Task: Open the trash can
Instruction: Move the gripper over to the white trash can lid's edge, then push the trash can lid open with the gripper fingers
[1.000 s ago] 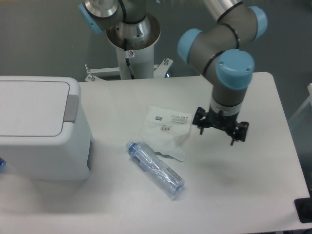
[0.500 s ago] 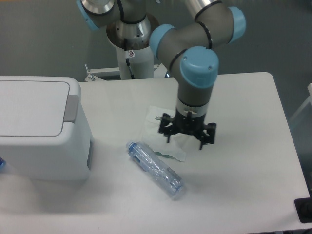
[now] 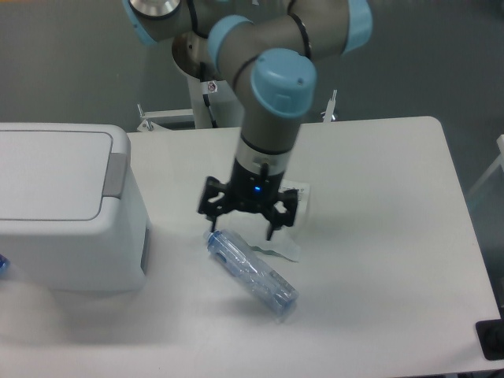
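Note:
The trash can (image 3: pixel 67 209) is a large white boxy bin at the left of the table, its flat lid (image 3: pixel 49 175) down and shut. A grey push-button strip (image 3: pixel 115 175) runs along the lid's right edge. My gripper (image 3: pixel 241 226) hangs open and empty over the middle of the table, to the right of the bin and well apart from it. It is well above the cap end of a clear plastic bottle (image 3: pixel 252 272) and over a white plastic bag (image 3: pixel 285 236).
The bottle lies on its side, slanting toward the front right. The white bag lies flat beneath the gripper, partly hidden by it. The robot's base column (image 3: pixel 211 94) stands behind the table's back edge. A dark object (image 3: pixel 492 340) sits at the front right corner.
The arm has swung left across the table, from the right side to over the bag and bottle, closer to the trash can. The gripper stays open. The bin's lid has not moved.

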Robot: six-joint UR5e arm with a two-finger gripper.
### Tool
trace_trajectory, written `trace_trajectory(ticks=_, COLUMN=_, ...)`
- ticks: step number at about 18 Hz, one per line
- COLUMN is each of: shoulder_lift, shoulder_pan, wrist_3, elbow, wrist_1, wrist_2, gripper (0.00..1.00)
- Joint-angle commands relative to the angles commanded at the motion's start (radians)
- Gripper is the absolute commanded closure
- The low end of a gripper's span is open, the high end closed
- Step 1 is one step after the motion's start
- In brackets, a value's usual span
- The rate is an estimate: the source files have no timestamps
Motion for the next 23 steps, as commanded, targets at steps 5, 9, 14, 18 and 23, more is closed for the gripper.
trace_trajectory(ticks=5, shoulder_lift=0.086, shoulder_pan=-0.008, wrist_3=-0.043, elbow=0.000, wrist_1=-0.024, wrist_2=-0.054, gripper=0.00)
trace_trajectory(ticks=9, shoulder_lift=0.130, shoulder_pan=-0.041, wrist_3=-0.060, elbow=-0.006, wrist_1=-0.037, wrist_2=-0.068, gripper=0.00)
trace_trajectory(ticks=14, shoulder_lift=0.149, shoulder_pan=-0.060, wrist_3=-0.071, elbow=-0.031, wrist_1=-0.037, wrist_2=-0.086, gripper=0.00)
trace_trajectory(ticks=18, shoulder_lift=0.169, shoulder_pan=-0.063, wrist_3=-0.069, elbow=-0.086, wrist_1=-0.025, wrist_2=-0.083, gripper=0.00)
trace_trajectory(ticks=23, shoulder_lift=0.154, shoulder_pan=-0.075, wrist_3=-0.069, elbow=-0.087, wrist_1=-0.020, wrist_2=-0.086, gripper=0.00)
